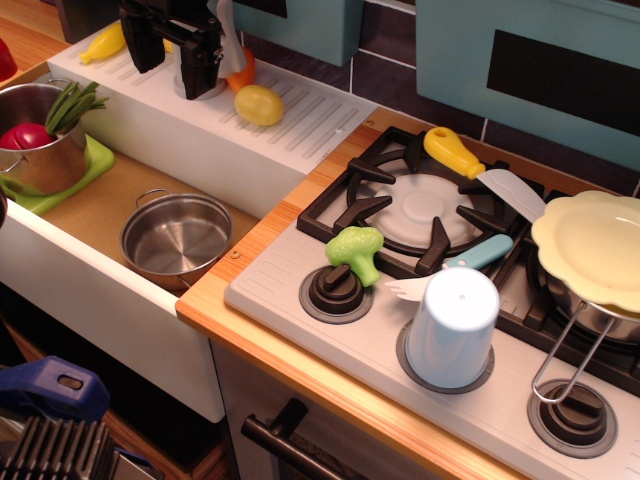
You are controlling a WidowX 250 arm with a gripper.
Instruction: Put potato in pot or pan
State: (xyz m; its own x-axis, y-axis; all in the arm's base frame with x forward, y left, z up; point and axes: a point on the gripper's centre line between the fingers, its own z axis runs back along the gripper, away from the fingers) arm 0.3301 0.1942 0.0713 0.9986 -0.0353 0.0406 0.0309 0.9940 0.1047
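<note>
The potato [259, 104], a small pale-yellow oval, lies on the white ribbed drainboard [300, 125] behind the sink. My black gripper [176, 62] hangs over the drainboard's back, to the left of the potato and apart from it. Its jaws stand open with nothing held. An empty steel pot [177, 238] sits in the sink, below and in front of the potato. A second steel pot [40, 140] at the far left holds a red vegetable and green beans. A pan [600, 315] on the right burner is covered by a pale-yellow plate [590, 240].
A long yellow banana-shaped toy [103, 43] and an orange toy [241, 70] lie by the gripper. On the stove are a yellow-handled knife [452, 150], broccoli [355, 250], a blue-handled fork [480, 252] and an upturned blue cup [453, 325]. A green mat [95, 160] lies under the left pot.
</note>
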